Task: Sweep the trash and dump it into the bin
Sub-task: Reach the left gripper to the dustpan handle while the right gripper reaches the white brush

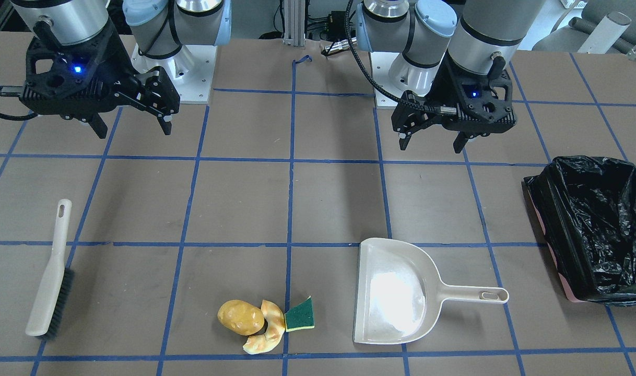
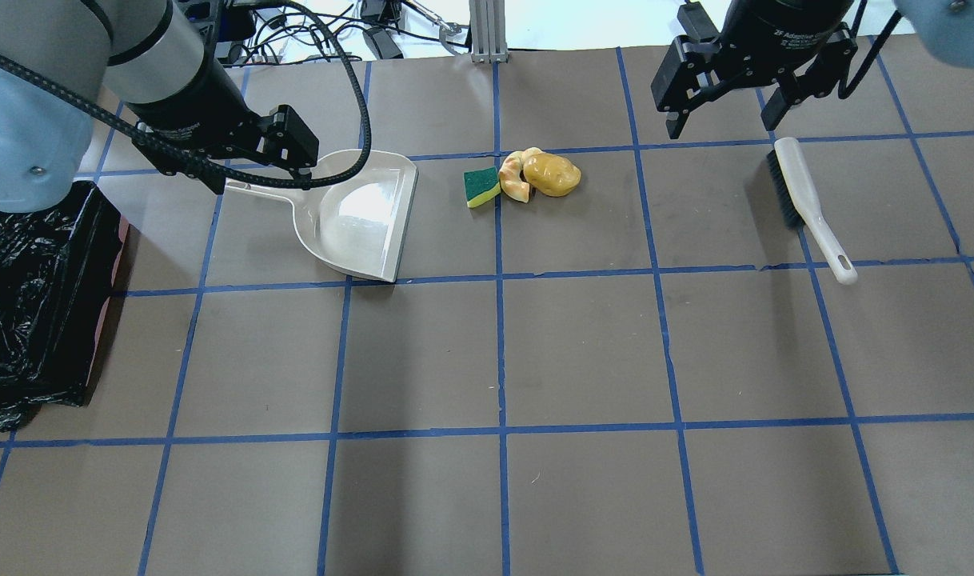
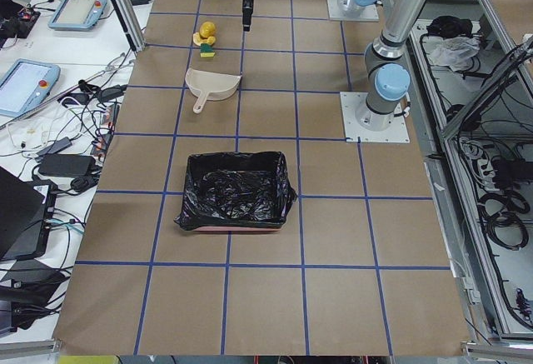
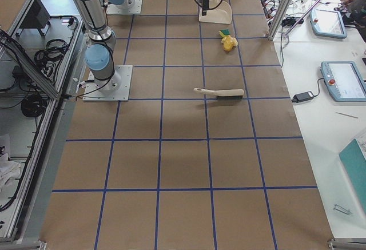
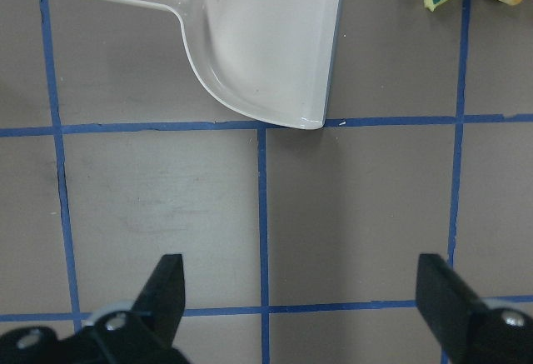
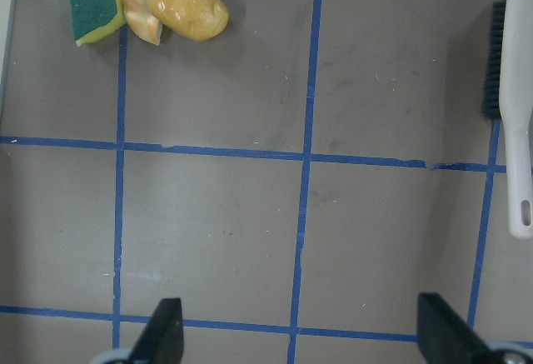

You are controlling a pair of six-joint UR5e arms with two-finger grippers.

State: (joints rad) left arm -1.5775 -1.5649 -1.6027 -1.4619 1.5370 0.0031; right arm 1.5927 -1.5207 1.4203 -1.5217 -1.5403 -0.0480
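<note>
Two claws, both empty with jaws spread wide. The left claw (image 1: 430,143) hangs over the table (image 1: 245,198) on the robot's side of the dustpan (image 1: 396,292), and the right claw (image 1: 133,129) hangs likewise on the robot's side of the brush (image 1: 49,282). Neither touches a tool.

We judge the step in hand to be taking up the tools:
- **Brush:** it should be gripped across the narrow width of its handle, about mid-length, so the bristles can turn down squarely.
- **Dustpan:** it should be taken by its handle with the lip kept flat on the table, facing the trash.

The glossy lump (image 1: 240,317), the peel piece (image 1: 268,329) and the sponge wedge (image 1: 299,315) lie touching in one cluster between brush and dustpan. They are well apart from both claws, on the far side from the robot. The sponge wedge lies nearest the pan's mouth. We expect the lump may roll.

The bin (image 1: 545,209) stands beyond the pan's handle, at the robot's left end
</note>
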